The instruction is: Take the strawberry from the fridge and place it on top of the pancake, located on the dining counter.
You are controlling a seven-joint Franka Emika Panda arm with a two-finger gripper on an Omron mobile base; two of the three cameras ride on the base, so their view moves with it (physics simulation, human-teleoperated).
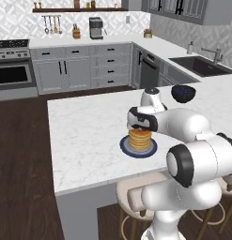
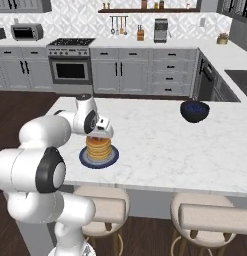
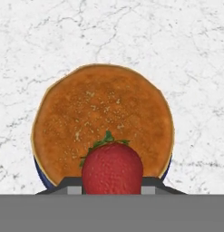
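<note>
In the hand view a red strawberry [image 3: 112, 170] with green leaves sits between my dark fingertips, and my gripper [image 3: 112, 186] is shut on it. Right below it lies the golden-brown pancake [image 3: 102, 118], with the rim of a dark-blue plate [image 3: 40, 174] peeking out. From the base views my gripper [image 1: 140, 128] [image 2: 98, 134] hangs just above the pancake stack [image 1: 139, 139] [image 2: 98, 148] on its plate [image 1: 126, 149] [image 2: 84, 160], near the front of the dining counter [image 1: 87, 131] [image 2: 170, 145]. The fridge is out of view.
A dark-blue bowl [image 1: 183, 93] [image 2: 194, 111] stands on the counter further back, to the right of the stack. Padded stools [image 1: 136, 197] [image 2: 205, 212] are tucked under the near edge. Wall counters with a stove [image 2: 71, 65] and a sink [image 1: 202, 65] lie beyond.
</note>
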